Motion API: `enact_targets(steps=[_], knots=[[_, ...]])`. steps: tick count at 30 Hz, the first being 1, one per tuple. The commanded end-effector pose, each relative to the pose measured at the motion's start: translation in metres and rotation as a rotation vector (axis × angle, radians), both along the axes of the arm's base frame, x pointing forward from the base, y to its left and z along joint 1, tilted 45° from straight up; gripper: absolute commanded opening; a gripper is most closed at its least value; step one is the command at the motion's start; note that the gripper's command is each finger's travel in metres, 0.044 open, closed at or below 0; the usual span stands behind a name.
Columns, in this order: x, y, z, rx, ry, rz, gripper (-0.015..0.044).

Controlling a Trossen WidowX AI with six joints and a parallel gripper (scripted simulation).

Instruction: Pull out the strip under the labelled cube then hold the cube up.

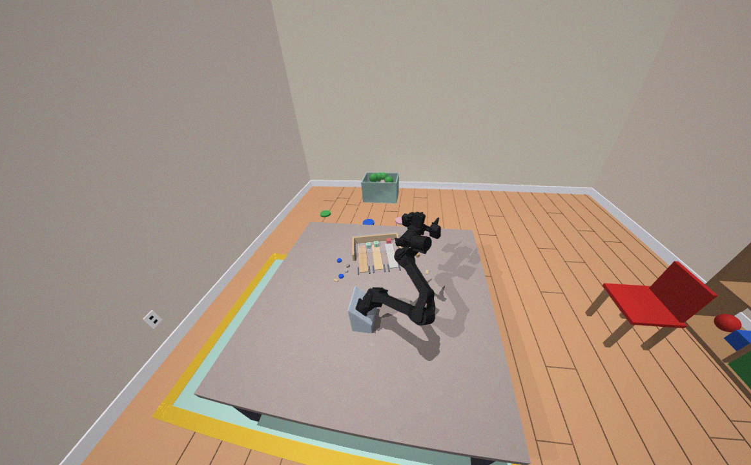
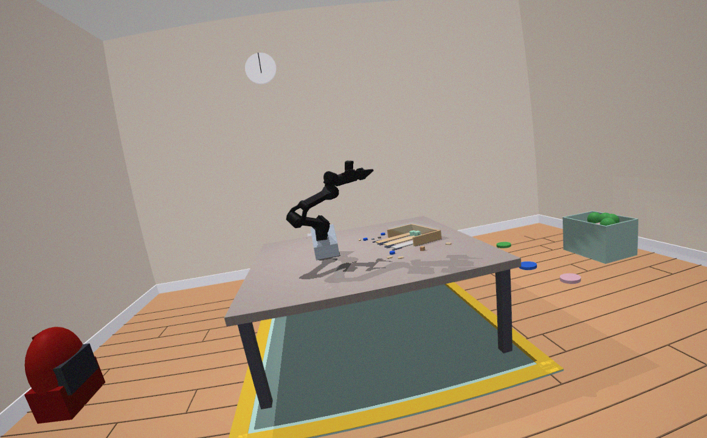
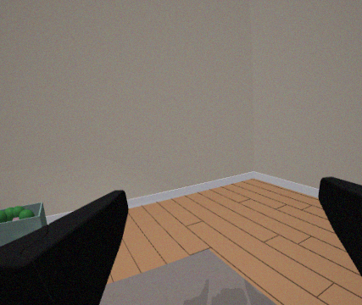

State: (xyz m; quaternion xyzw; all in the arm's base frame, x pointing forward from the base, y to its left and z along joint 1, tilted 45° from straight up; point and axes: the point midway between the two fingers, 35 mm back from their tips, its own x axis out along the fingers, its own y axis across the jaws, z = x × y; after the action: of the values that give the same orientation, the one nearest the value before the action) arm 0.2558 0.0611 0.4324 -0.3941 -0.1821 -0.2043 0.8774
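Three strips lie side by side inside a low wooden frame (image 1: 374,237) (image 2: 427,237): a left tan strip (image 1: 363,261), a middle tan strip (image 1: 377,259) and a right white strip (image 1: 391,256) (image 2: 403,244). A mint cube (image 1: 368,245) is at the far end of the left strip, another mint cube (image 1: 376,243) at that of the middle one, and a red cube (image 1: 388,240) at that of the white one. Any label is too small to see. My gripper (image 1: 429,217) (image 2: 371,171) (image 3: 223,195) is open and empty, high above the table, away from the strips. The arm hides the frame's right side in the top view.
Small blue pieces (image 1: 339,259) (image 2: 391,252) and tan bits (image 1: 336,280) (image 2: 448,243) lie around the frame on the table (image 1: 308,358) (image 2: 290,294). A brown block (image 2: 422,248) lies near the frame. Beyond the table, a green-grey bin (image 1: 380,192) (image 2: 584,242) (image 3: 11,237) stands on the floor.
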Motion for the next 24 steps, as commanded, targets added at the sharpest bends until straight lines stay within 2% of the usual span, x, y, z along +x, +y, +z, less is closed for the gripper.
enact_targets(steps=[1,10,19,21,24], knots=[[0.033,0.021,-0.049,0.019,0.145,0.039,0.04],[0.081,0.05,-0.194,0.099,0.518,0.052,0.04],[0.07,0.035,-0.344,0.183,0.858,-0.096,0.04],[0.064,0.03,-0.362,0.192,0.898,-0.128,0.04],[0.063,0.029,-0.364,0.193,0.903,-0.132,0.04]])
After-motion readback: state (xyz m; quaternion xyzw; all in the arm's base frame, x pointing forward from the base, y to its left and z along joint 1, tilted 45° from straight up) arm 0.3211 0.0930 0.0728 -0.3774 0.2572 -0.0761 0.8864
